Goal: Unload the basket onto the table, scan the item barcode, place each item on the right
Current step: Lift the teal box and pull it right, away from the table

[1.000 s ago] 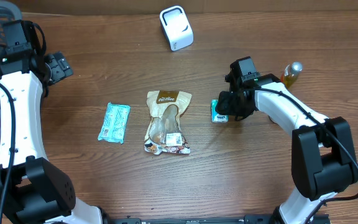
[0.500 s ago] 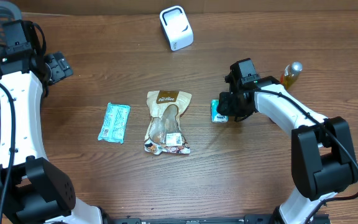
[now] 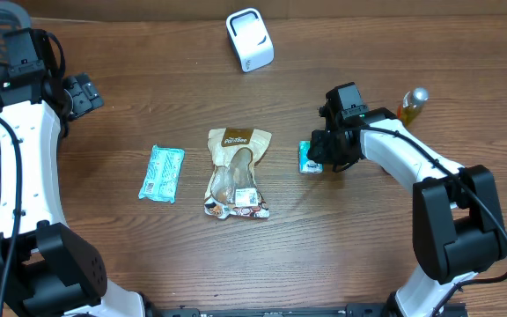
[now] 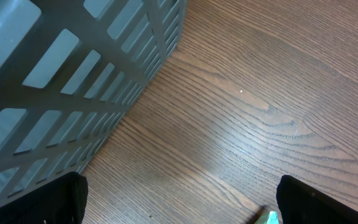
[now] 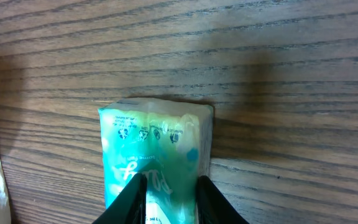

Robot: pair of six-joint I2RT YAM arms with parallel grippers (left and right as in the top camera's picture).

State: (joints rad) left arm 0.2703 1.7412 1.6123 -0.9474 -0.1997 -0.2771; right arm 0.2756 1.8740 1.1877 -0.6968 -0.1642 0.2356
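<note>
Packet in green wrap sits under the closing right fingers on the table; left fingers spread wide.

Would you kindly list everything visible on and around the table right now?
scanner: one, white, far centre
bottle: one, amber, far right
green packet: one, green, right of centre
snack bag: one, brown and clear, centre
blue packet: one, pale blue, left of centre
basket: one, grey, far left
table: one, brown wood, beneath everything
left pincer: one, black, open, by basket
right pincer: one, black, closing on green packet
</note>
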